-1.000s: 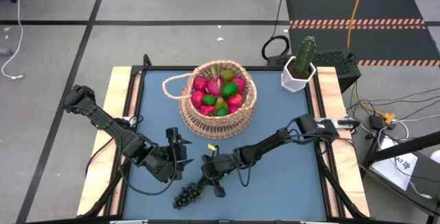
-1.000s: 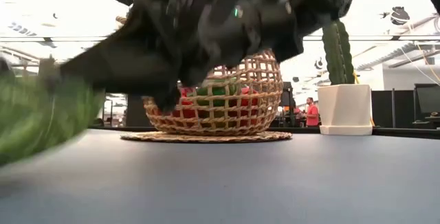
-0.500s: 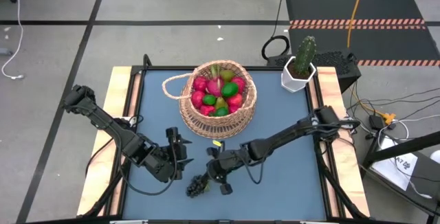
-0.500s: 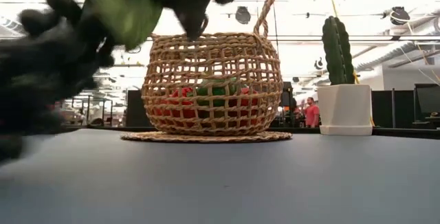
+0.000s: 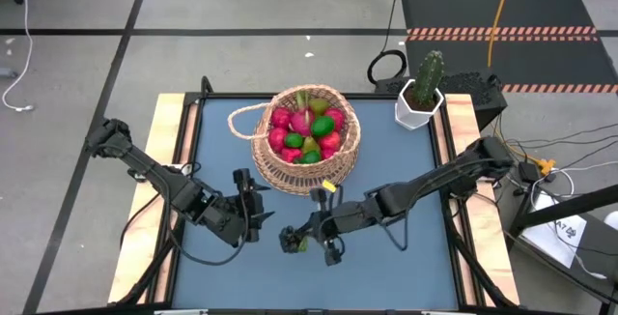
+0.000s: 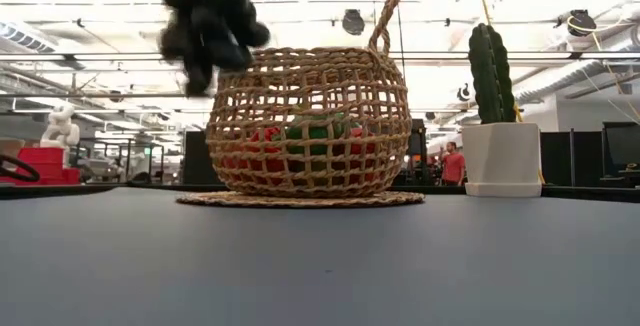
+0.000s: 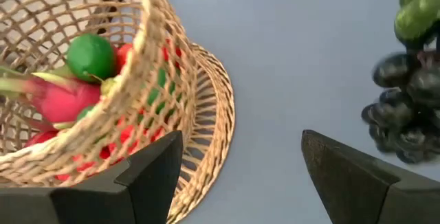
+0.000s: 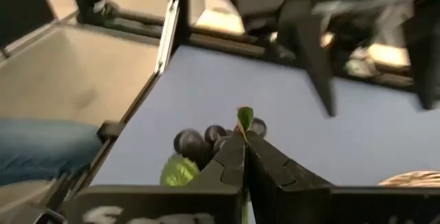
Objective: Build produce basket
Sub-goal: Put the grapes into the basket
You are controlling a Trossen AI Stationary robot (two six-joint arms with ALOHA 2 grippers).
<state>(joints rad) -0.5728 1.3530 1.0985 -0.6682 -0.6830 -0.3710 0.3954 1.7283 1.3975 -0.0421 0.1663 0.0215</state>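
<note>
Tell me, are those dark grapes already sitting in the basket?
No, the grape bunch hangs in the air beside the basket, pinched by the right gripper.

The basket (image 5: 306, 136) stood on the table (image 5: 406, 247) toward twelve o'clock, with the produce (image 5: 307, 131) piled inside it. The potted cactus (image 5: 421, 91) sat at the table's two o'clock corner, well apart from the basket. The grape bunch (image 5: 292, 241) hung above the table at about six o'clock from the basket, between the left gripper (image 5: 253, 207) at its nine o'clock and the right gripper (image 5: 311, 238) at its three o'clock.
</note>
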